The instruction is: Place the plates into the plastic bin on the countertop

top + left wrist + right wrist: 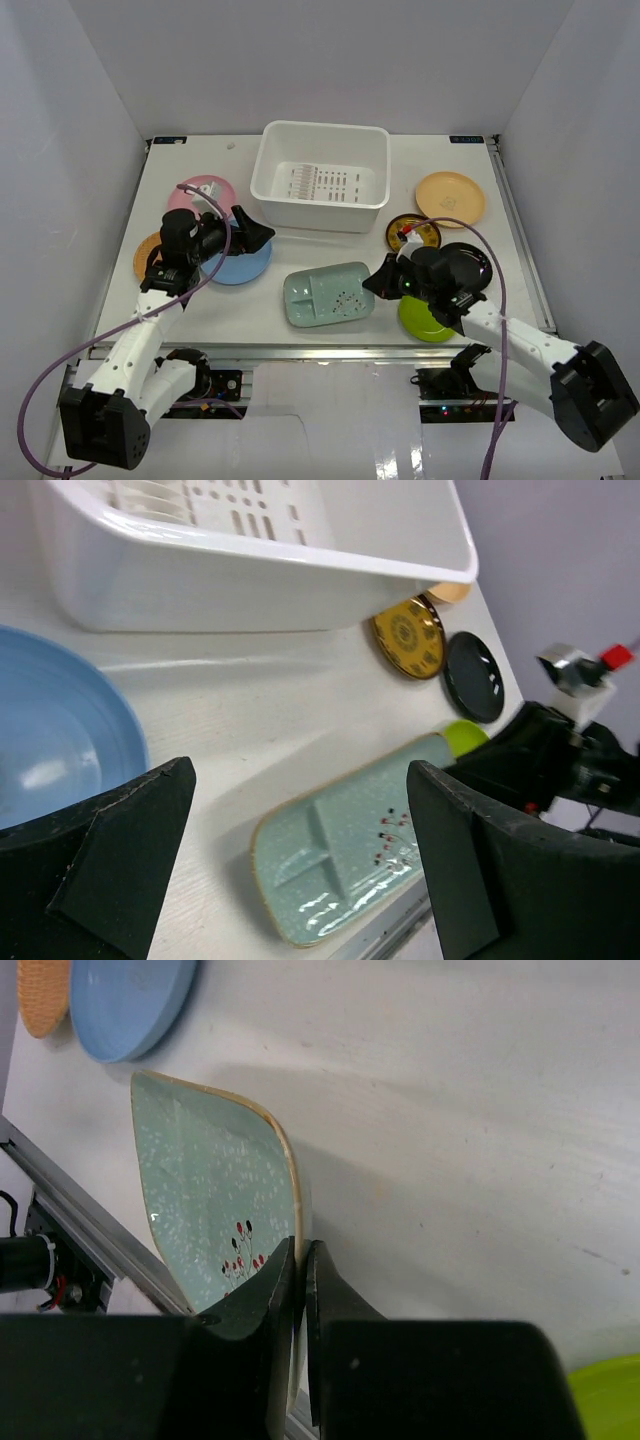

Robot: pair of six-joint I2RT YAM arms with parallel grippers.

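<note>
Two pincers in play: right pincer (298,1252) clenched on the dish (205,1185) at its edge, left pincer (300,772) spread wide, released, over the blue plate (50,730).

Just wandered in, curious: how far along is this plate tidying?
Nothing done yet: the plastic bin holds no plates. In hand: the right pincer is shut on the rim of the pale green dish. The left pincer is open by the blue plate. Left: the other seven pieces sit on the countertop.
</note>
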